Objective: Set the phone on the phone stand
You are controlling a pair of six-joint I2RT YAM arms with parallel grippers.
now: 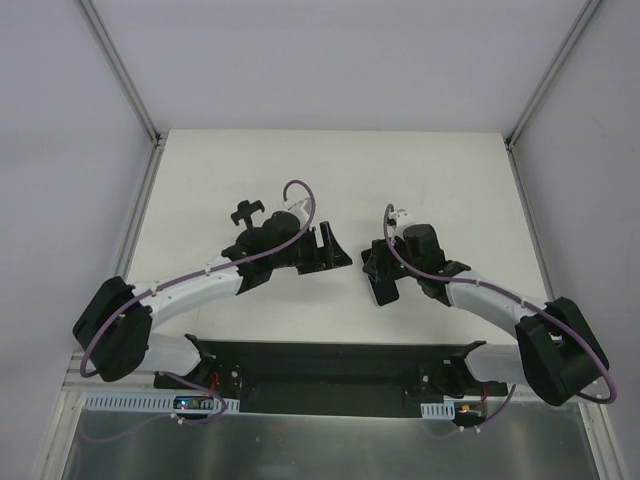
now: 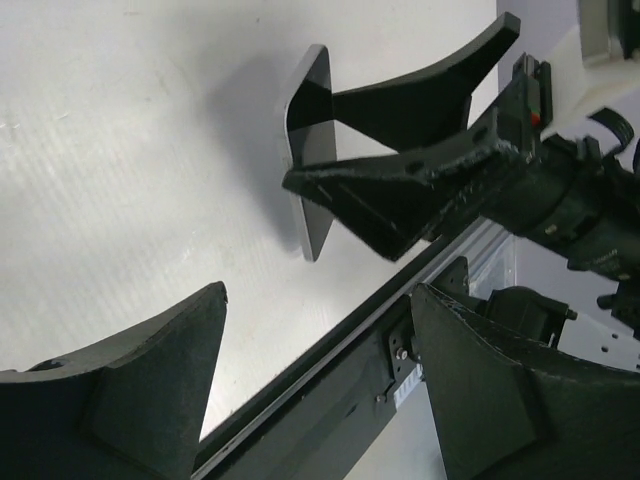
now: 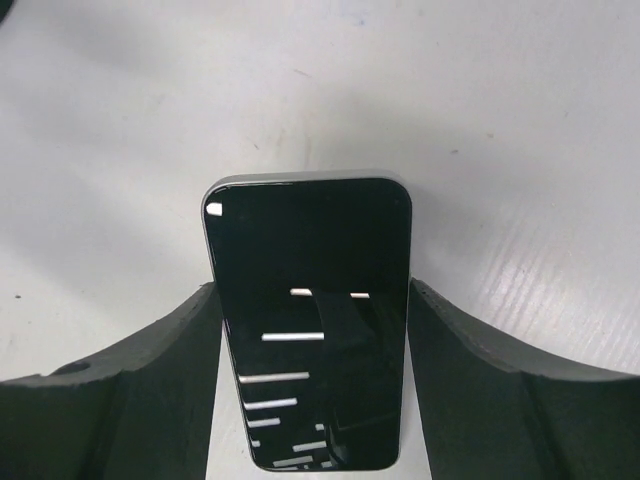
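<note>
Right gripper point(image 3: 312, 290) clamps the phone point(image 3: 310, 250) by its long edges, just right of centre overhead. Left gripper point(image 2: 320, 290) gapes empty between it and the phone stand point(image 1: 247, 212), further left. Likely risks: the arms colliding, or the glossy phone slipping.

Of the phone stand point(image 1: 246, 212) only the top bracket shows. Its stem and base are lost behind the left arm point(image 1: 215, 278). The phone point(image 3: 310, 330) shows whole in the right wrist view, and from above the right hand point(image 1: 380, 285) covers nearly all of it.
</note>
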